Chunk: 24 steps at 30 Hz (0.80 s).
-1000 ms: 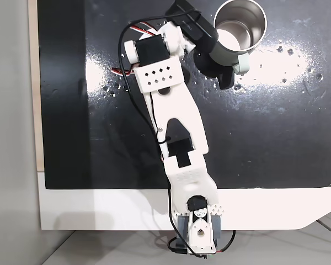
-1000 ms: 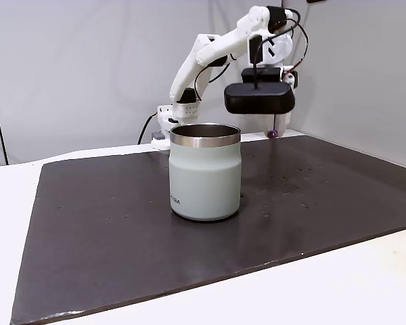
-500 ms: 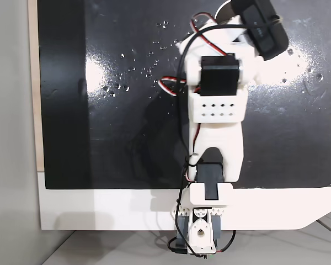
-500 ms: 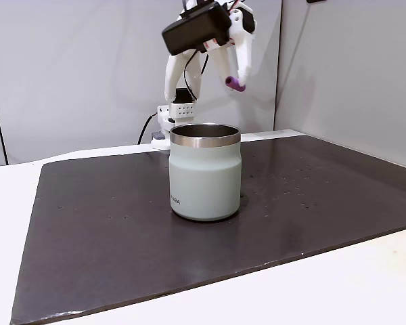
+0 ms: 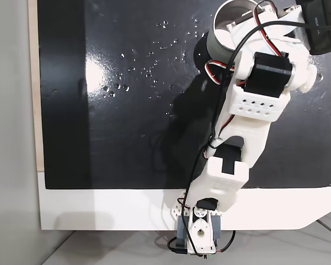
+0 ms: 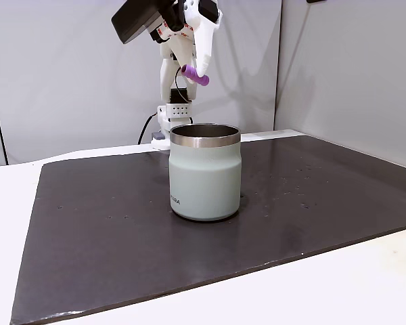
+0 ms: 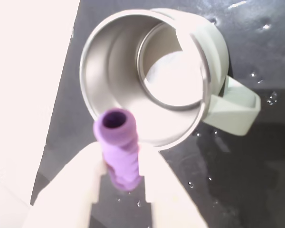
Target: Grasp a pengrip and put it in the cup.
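Since half a second ago the arm [image 5: 248, 127] has swung across and carried the pengrip [image 6: 196, 75] from a spot right of the cup's rim in a fixed view to one nearly straight above the cup [image 6: 204, 172], and a little higher. In the top-down fixed view the arm now leans toward the mat's far right corner, where the cup [image 5: 223, 34] shows partly under the white wrist and its wires.

The gripper [image 7: 121, 175] is clamped on the purple tube: in the wrist view both pale fingers [image 7: 71, 190] press against the lower part of the pengrip [image 7: 118, 147], whose open end points up toward the cup's steel mouth [image 7: 147, 85]. The tube is in the air, well clear of the rim, not yet inside the cup.

The cup stands upright on the dark mat [image 6: 108, 230], toward the mat's far edge in the top-down view, its handle [image 7: 235, 107] sticking out to the right in the wrist view. The mat lies on a white desk [image 6: 311, 291], with pale dots scattered over its surface.
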Each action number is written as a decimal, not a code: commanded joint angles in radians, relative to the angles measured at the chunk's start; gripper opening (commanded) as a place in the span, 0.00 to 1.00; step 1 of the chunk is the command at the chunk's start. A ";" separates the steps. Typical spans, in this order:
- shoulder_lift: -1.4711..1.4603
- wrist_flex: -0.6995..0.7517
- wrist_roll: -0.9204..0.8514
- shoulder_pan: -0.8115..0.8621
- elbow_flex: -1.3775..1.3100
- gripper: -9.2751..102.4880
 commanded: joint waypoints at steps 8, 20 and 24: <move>-0.117 -0.005 0.020 -0.031 -0.210 0.08; -0.163 -0.003 -0.011 -0.023 -0.253 0.28; -0.163 -0.003 -0.009 -0.023 -0.253 0.28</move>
